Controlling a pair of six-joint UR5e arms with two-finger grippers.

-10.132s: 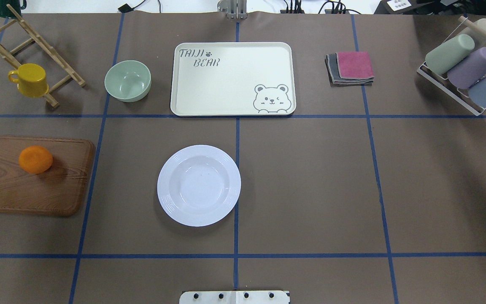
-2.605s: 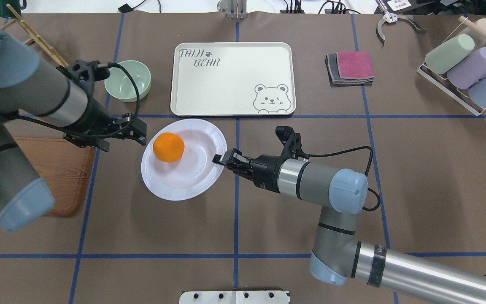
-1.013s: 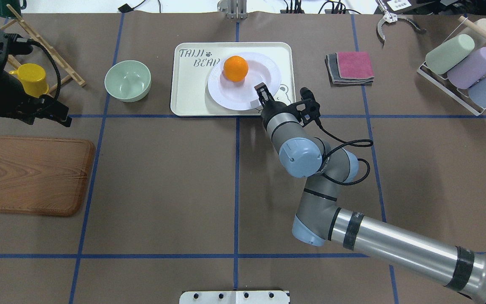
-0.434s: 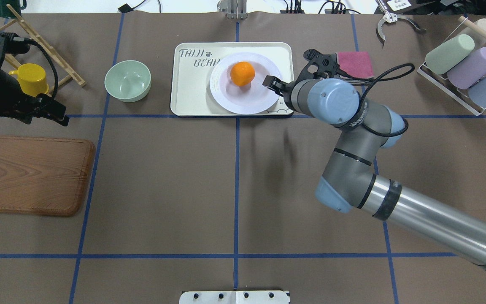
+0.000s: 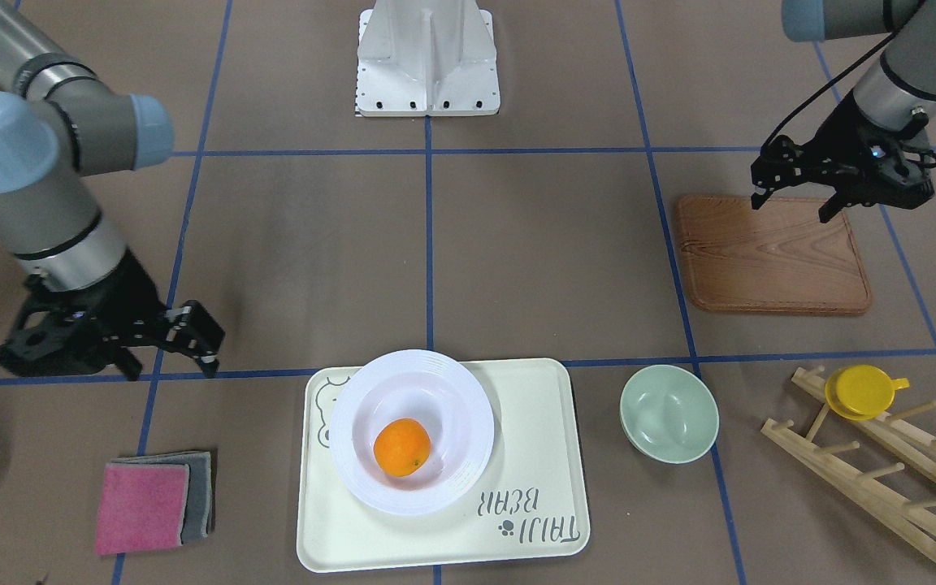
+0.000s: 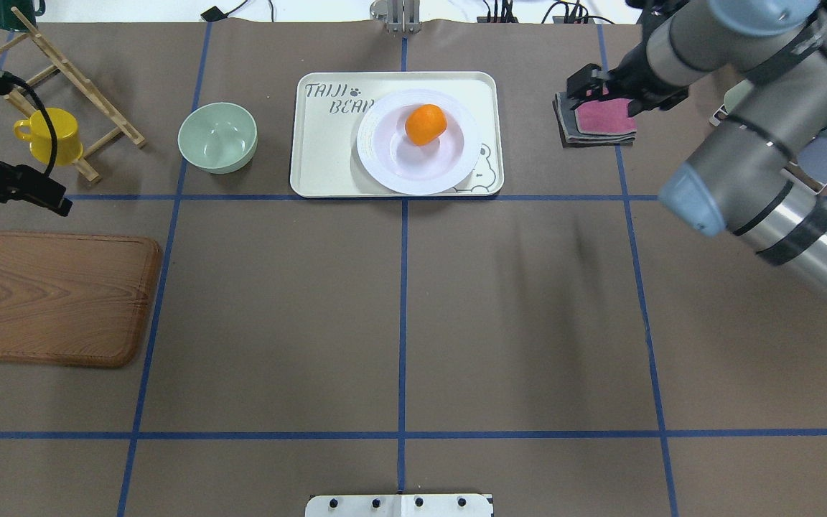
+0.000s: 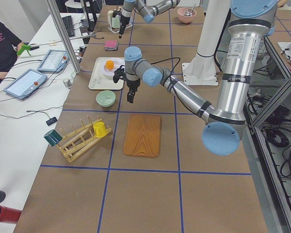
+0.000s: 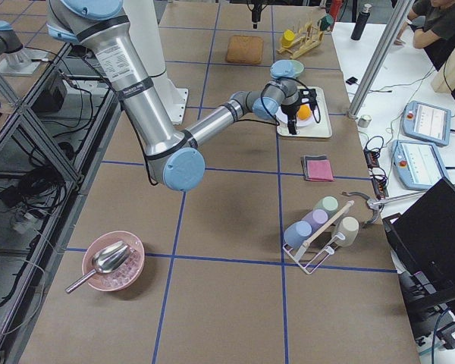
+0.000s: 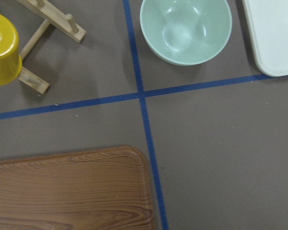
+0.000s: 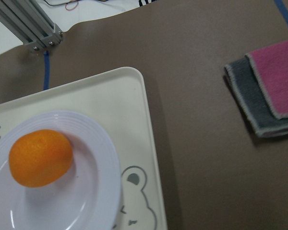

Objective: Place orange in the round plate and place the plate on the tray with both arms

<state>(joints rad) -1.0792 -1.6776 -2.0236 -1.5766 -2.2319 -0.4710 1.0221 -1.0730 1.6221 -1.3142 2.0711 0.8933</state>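
Currently, all clock refs use the overhead view, 12 o'clock = table edge far from the robot base

1. Orange pos.: the orange (image 6: 426, 123) lies in the well of the round plate (image 6: 377, 161), approx. 1 o'clock of the well centre. It touches the plate only
2. Plate pos.: the round plate rests flat on the tray (image 6: 324, 154), in the tray's 3 o'clock half. Its 5 o'clock rim covers part of the grey bear drawing
3. R gripper (image 5: 208, 348): fingers parted, nothing between them. It is raised off the table at approx. 3 o'clock of the tray, clear of plate & tray. The overhead view puts it in line w/ the folded cloths (image 5: 151, 504) (pink on grey). The front view shows it apart from them, on the robot side
4. L gripper (image 5: 793, 205): fingers spread wide, holding nothing. It hangs above the table near the 12 o'clock edge of the wooden board (image 6: 54, 298), well apart from the tray
5. Other items:
   - pale-green bowl (image 6: 217, 136): just beside the tray at 9 o'clock, not touching
   - yellow cup (image 6: 51, 135): on the wooden rack (image 6: 101, 100), at 9 o'clock of the bowl
   - L wrist cam: shows bowl, cup, one board corner and one tray corner
   - R wrist cam: shows orange, plate, tray corner w/ bear, and the cloths
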